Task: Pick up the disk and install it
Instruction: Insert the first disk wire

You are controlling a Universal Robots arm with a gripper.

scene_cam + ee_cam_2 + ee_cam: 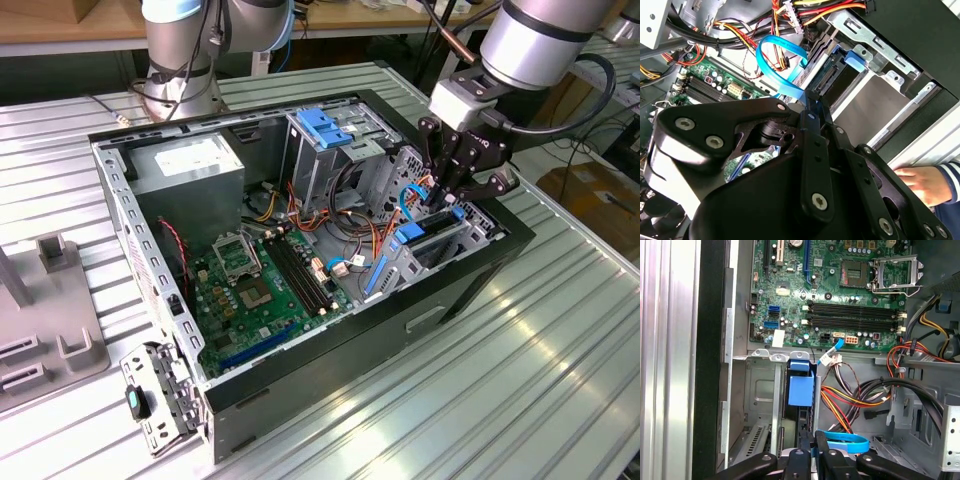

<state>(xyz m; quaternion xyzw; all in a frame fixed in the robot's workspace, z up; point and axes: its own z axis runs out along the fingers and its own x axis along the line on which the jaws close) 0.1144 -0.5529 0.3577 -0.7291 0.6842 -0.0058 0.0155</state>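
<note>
The gripper hangs straight down into the open computer case. Its fingers are drawn to a narrow gap and, as far as I can judge, pinched on the end of the blue flat data cable, by the end of the disk. In the first wrist view the two black fingers are closed together at the end of the disk, with the blue cable at them.

The disk stands on edge in the lower drive bay, at the case corner nearest the bench's edge on the exterior view's right. Its blue carrier shows above the bay's metal rim, so it looks partly seated rather than fully home. In the second wrist view the connector end of the disk faces the case interior, which I take to be so the cables can reach it.

The blue flat data cable loops just beside the fingers, its end held between them. A bundle of coloured power leads lies near it.

Beyond them is the motherboard on the case floor. Farther in stand the upper drive cage with its blue bracket and the power supply at the far corner.

The case lies on its side on the ribbed metal bench. A person's hand rests outside the case wall, near the bay.
</note>
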